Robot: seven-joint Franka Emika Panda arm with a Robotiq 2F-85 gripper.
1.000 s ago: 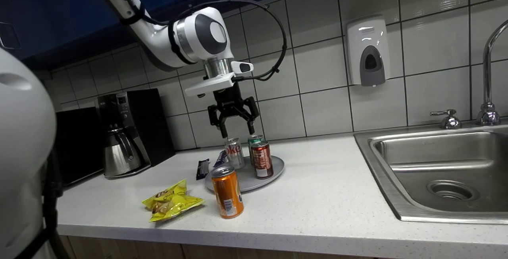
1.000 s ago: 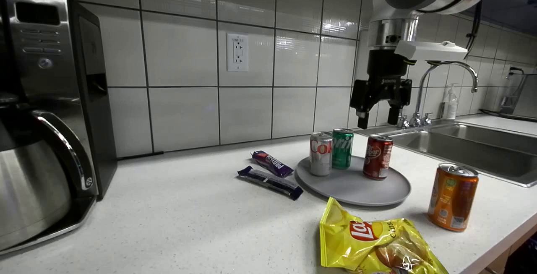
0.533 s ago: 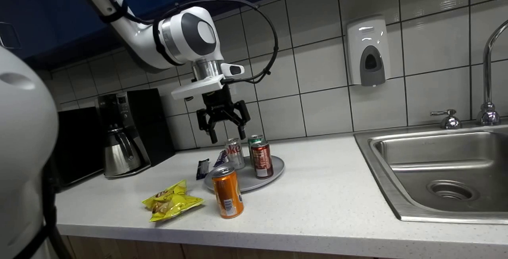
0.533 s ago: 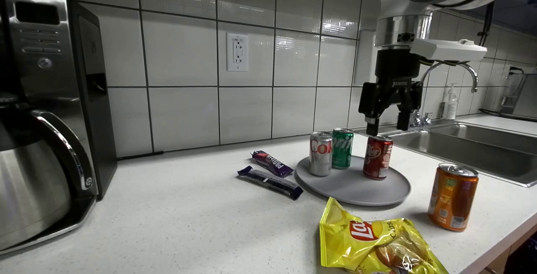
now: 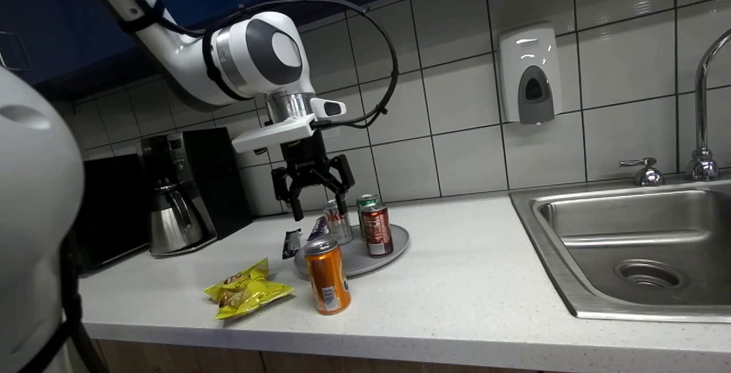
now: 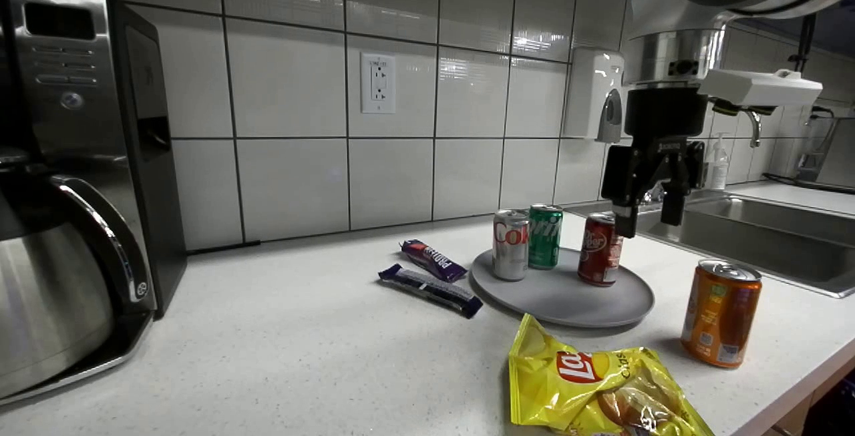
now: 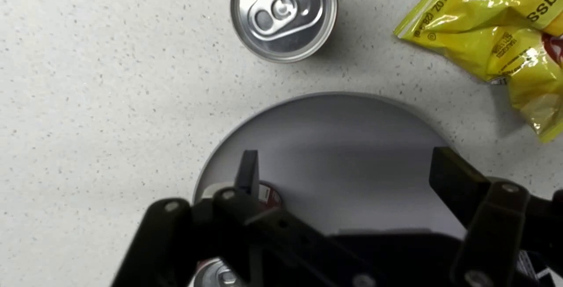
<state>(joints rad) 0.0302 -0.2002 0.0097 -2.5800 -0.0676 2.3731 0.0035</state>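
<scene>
My gripper (image 5: 320, 215) hangs open above the grey plate (image 7: 343, 120), fingers pointing down, nothing between them. On the plate stand a red Dr Pepper can (image 6: 600, 252), a silver Diet Coke can (image 6: 510, 249) and a green Sprite can (image 6: 546, 239). One fingertip overlaps the red can's edge in an exterior view; in the wrist view a finger (image 7: 248, 170) hides much of that can. Upright on the counter beside the plate is an orange can (image 5: 327, 279), its silver lid facing up in the wrist view. A yellow Lay's bag (image 6: 588, 376) lies near it.
Two dark-wrapped bars (image 6: 433, 261) lie beside the plate. A coffee maker (image 5: 183, 190) with a steel carafe stands against the tiled wall. The steel sink (image 5: 628, 236) is set in the counter, with a soap dispenser (image 5: 531, 76) on the wall.
My open gripper has come lower and away from the wall, leftward in an exterior view and rightward in another. The cans, plate, bars and bag have stayed put.
</scene>
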